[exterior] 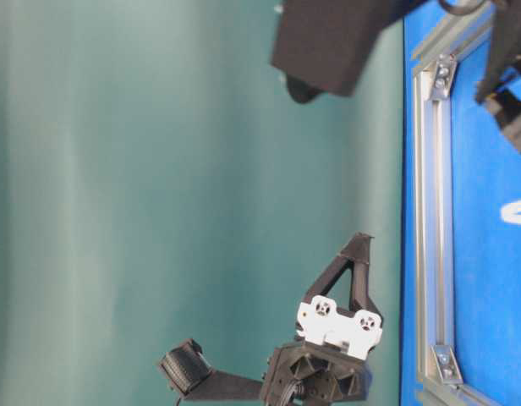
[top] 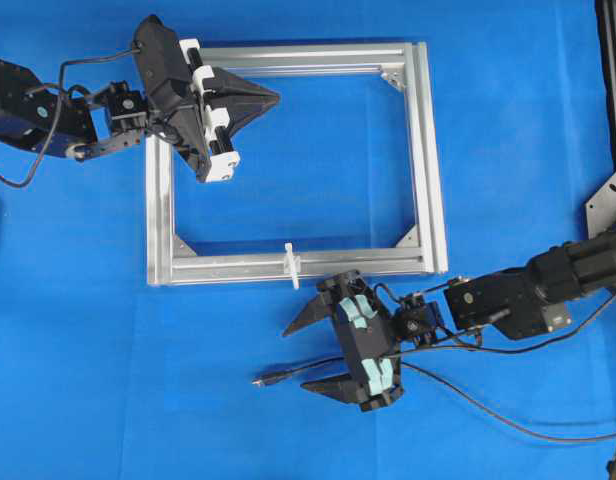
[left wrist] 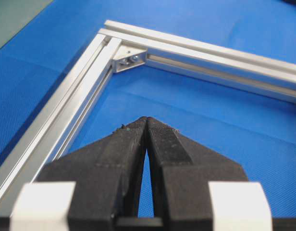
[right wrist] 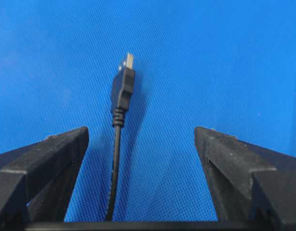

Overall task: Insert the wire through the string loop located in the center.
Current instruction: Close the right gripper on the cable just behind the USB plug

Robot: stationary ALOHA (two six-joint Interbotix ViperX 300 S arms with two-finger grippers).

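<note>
While the aluminium frame lies flat on the blue mat, the two arms sit at opposite corners of it. Over the frame's far left corner hangs the left gripper, its tip reaching inward over the space the frame encloses. Its fingers are pressed together at the tips and hold nothing; the left wrist view shows them meeting over bare mat inside the frame, with a grey corner bracket ahead of them.

Just outside the frame's near rail sits the right gripper. Its jaws are spread wide and empty, pointing along the rail toward the frame's left side. The wire runs on the mat outside the near rail, trailing away past the frame's right end. Its plug tip lies beyond the spread fingers, near the lower one. In the right wrist view the plug rests on the mat between the two fingertips, nearer the left one and touching neither.

The string loop stands as a small white sliver on the frame's near rail, about midway along it, just beside the right gripper's upper finger.
</note>
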